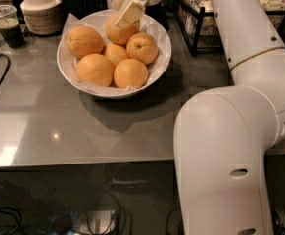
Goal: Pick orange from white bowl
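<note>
orange (118, 33) at back of bowl (164, 42) on table (132, 131), tool (123, 11) over it, lidded container (41, 16) behind-left

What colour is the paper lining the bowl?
The paper is white, matching the white bowl; camera view. The gripper is at the rear orange.

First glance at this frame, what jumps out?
The bulky white arm fills the right foreground. Next comes the white bowl piled with oranges, centre-left on the grey table. The hand is right over the orange at the bowl's back.
</note>
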